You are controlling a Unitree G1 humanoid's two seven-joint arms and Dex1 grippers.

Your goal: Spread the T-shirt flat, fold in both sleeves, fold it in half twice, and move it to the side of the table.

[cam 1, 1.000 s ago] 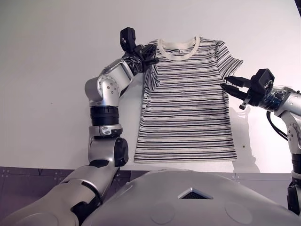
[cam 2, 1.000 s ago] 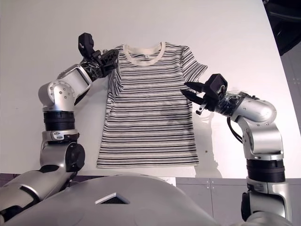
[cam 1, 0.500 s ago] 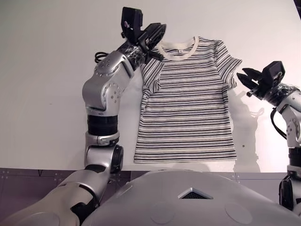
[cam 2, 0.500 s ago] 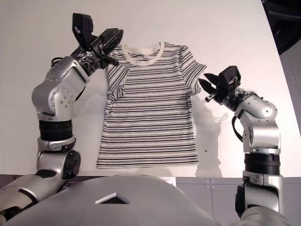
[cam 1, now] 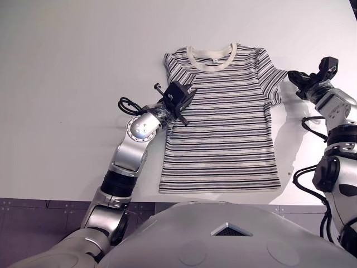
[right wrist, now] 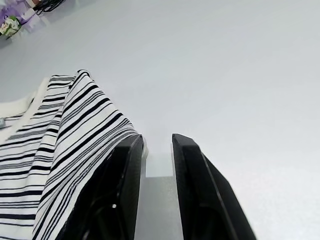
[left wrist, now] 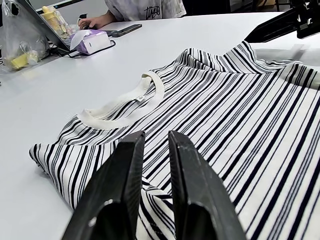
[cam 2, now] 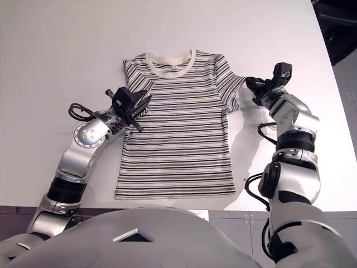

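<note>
1. Head views: a black-and-white striped short-sleeved T-shirt with a cream collar [cam 1: 223, 123] lies on the white table [cam 1: 67, 84]. Its hem is near the near edge and its collar points to the far edge.
2. The left gripper [cam 1: 187, 97] is over the shirt's left side. The right gripper [cam 1: 293, 77] is just beside the right sleeve [cam 1: 273, 72], toward the right edge.
3. Left wrist view: the left gripper's fingers [left wrist: 125, 165] are slightly parted above the stripes, pinching nothing.
4. Right wrist view: the right gripper's fingers [right wrist: 192, 170] are narrowly parted over bare table beside the sleeve hem, empty.
5. Progress, as a judgement: spreading looks nearly finished. The left sleeve is folded in, the right one is not yet, and both half-folds and the move aside remain.
</note>
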